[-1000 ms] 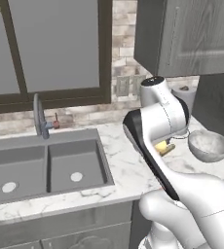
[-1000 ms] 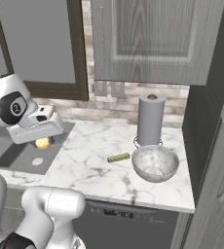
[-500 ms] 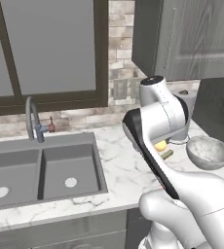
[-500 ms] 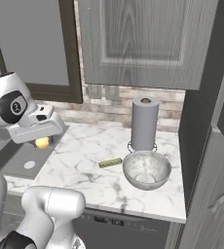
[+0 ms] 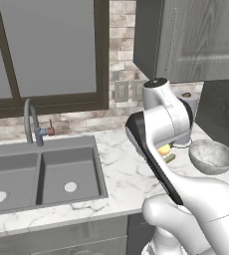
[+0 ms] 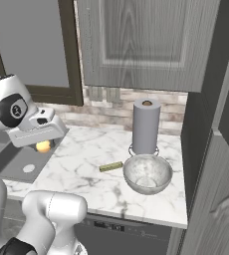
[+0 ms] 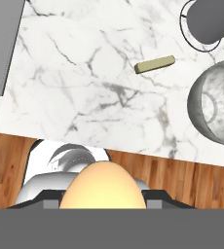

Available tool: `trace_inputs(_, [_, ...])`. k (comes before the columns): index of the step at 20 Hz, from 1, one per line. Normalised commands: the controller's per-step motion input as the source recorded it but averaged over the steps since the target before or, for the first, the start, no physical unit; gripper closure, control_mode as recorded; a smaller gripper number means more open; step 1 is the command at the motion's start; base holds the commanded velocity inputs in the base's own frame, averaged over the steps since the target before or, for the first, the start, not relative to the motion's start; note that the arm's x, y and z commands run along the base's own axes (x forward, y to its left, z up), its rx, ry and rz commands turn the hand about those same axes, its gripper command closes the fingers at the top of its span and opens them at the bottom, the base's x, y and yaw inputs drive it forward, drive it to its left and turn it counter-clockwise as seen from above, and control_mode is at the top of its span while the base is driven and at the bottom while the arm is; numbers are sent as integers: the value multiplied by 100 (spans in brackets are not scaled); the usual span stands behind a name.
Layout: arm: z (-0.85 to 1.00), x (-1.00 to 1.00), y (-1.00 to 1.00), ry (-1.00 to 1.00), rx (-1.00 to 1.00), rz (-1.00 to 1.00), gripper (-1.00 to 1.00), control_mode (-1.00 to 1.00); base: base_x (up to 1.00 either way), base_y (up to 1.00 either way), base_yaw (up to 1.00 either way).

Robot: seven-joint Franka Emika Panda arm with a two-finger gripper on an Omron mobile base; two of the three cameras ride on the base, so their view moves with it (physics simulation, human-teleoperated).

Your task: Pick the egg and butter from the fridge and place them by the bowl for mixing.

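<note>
Egg (image 7: 102,185) sits clamped in the jaws, filling the bottom middle of the hand view as a smooth yellow-orange oval. In the right base view the egg (image 6: 43,146) peeks out under the white hand, hanging above the near left part of the marble tabletop (image 6: 86,174), close to the sink's (image 6: 17,164) right edge. In the left base view a small patch of the egg (image 5: 164,149) shows just behind the arm's dark forearm, with a bit of the butter (image 5: 170,158) right below it.

Butter (image 6: 111,166) lies flat on the tabletop as a slim olive-yellow bar, just to the left of the metal bowl (image 6: 147,174) and apart from it. In the hand view the butter (image 7: 155,64) rests on the white marble, between the bowl's rim (image 7: 201,104) at the right edge and the open stretch of tabletop (image 7: 84,73) to the left. The egg is held well above the marble, off to the sink side of the butter.

A roll of paper towel (image 6: 146,126) stands upright on its wire holder directly behind the bowl, against the brick backsplash. In the hand view the paper towel (image 7: 211,19) appears as a grey cylinder in the upper right corner. The double sink (image 5: 37,174) with its curved faucet (image 5: 32,119) takes up the left side of the tabletop under a large window (image 5: 47,50). Grey wall cabinets (image 6: 141,40) hang above the bowl.
</note>
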Motion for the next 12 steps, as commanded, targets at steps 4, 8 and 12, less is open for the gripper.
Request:
trace_inputs(4, [0,0,0,0,0,0,100,100,0,0,0])
trace_inputs(8, [0,0,0,0,0,0,100,100,0,0,0])
trace_inputs(12, [0,0,0,0,0,0,100,100,0,0,0])
